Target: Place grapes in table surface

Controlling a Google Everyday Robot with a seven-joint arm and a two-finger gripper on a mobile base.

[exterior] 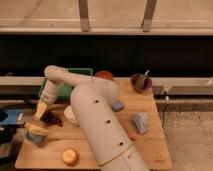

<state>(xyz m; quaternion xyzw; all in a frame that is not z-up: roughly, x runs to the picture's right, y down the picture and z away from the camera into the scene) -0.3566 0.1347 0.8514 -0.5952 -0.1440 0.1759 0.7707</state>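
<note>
The grapes (51,118), a small dark purple-red bunch, lie on the light wooden table surface (150,145) near its left side. My gripper (42,109) hangs just above and to the left of the bunch, its yellowish fingers pointing down and standing open with nothing between them. My white arm runs from the bottom middle up to the back left and hides much of the tabletop's middle.
A green tray (70,86) stands behind the gripper at the back left. A white cup (69,114) peeks out right of the grapes. A maroon bowl (141,82), an orange item (104,75), two blue-grey objects (140,123), a yellow fruit (70,156) and a yellow-topped thing (36,131) share the table.
</note>
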